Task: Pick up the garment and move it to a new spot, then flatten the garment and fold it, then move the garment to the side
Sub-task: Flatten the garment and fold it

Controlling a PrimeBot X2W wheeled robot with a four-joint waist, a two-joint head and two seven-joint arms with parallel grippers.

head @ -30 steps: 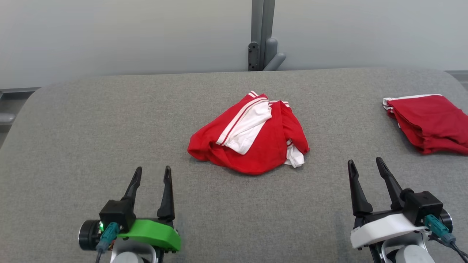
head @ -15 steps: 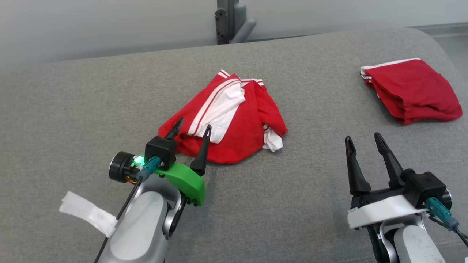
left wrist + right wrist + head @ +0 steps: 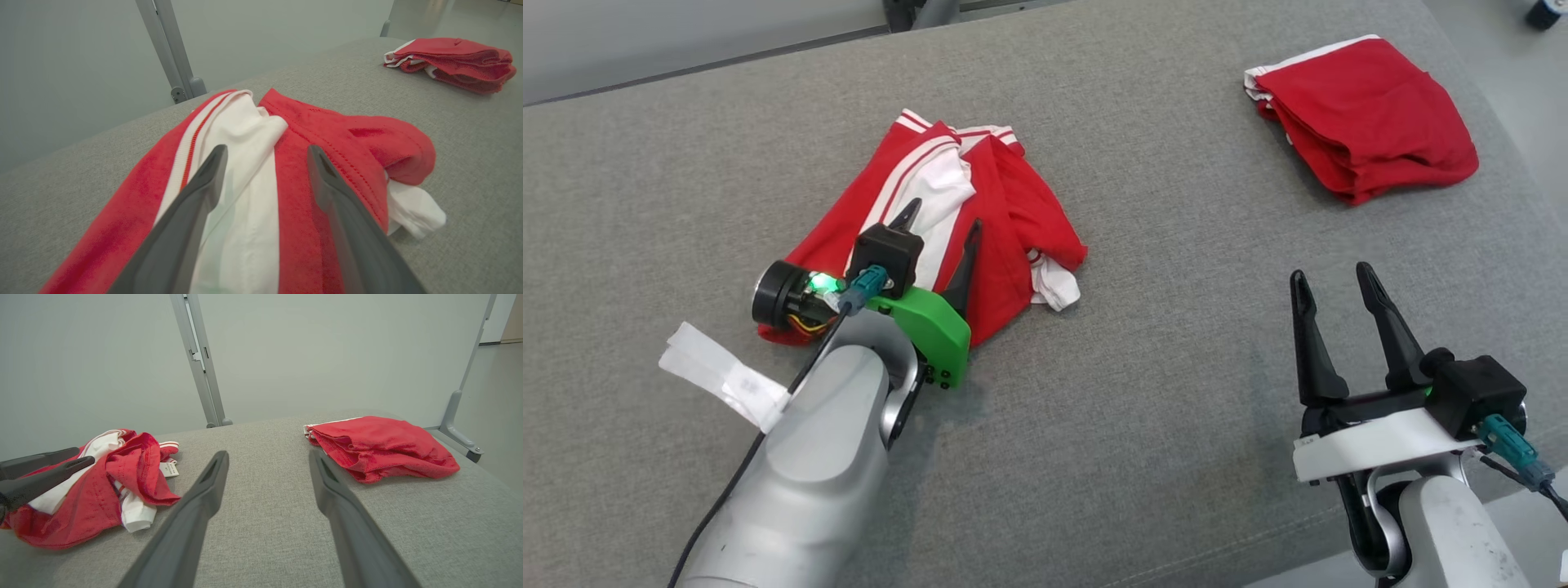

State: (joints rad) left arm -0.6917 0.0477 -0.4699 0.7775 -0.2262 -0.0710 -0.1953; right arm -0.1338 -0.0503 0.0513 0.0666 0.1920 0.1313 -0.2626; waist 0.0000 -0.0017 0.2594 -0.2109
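Left tool [image 3: 944, 214] spread wide over garment [image 3: 1017, 192], holding nothing, right tool [image 3: 1329, 271] open, empty, its wrist view catching white label [image 3: 168, 468]

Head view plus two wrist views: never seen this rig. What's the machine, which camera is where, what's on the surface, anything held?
A two-armed wheeled robot. The wide picture comes from a camera on its head, looking down at a grey padded surface. The other two come from a camera on each wrist, looking along that hand's dark fingers. On the surface lie a crumpled red-and-white garment in the middle and a folded red garment at the far right. The left hand, on the green mount, is open above the crumpled garment, fingers either side of its white panel. The right hand, on the white mount, is open over bare surface. Nothing is held.
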